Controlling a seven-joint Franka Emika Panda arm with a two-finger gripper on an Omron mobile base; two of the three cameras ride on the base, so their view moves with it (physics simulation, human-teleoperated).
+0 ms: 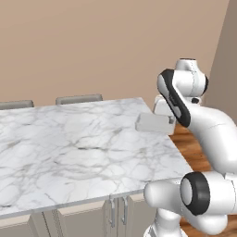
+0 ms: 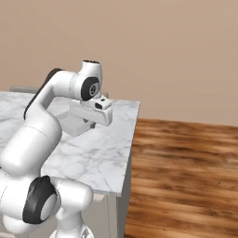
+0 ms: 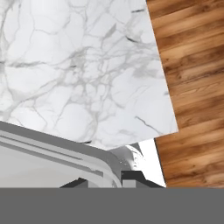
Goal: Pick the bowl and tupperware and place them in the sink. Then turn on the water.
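From the left base view, two grey chair backs (image 1: 16, 104) stood behind the far edge of the marble island (image 1: 69, 148). Toward its right end, the tupperware (image 1: 152, 123) hung flat just above the stone, near the far right corner, with my wrist close against its right edge. My pincer (image 3: 111, 183) was nearly closed, clamped on that container's rim; in the hand view the rounded corner of its pale lid (image 3: 52, 159) filled the lower left, with my dark fingertips (image 3: 133, 177) at its edge. Farther right, beyond the counter's end, lay the wooden floor (image 2: 186, 172), and a plain tan wall (image 2: 176, 56) rose behind.
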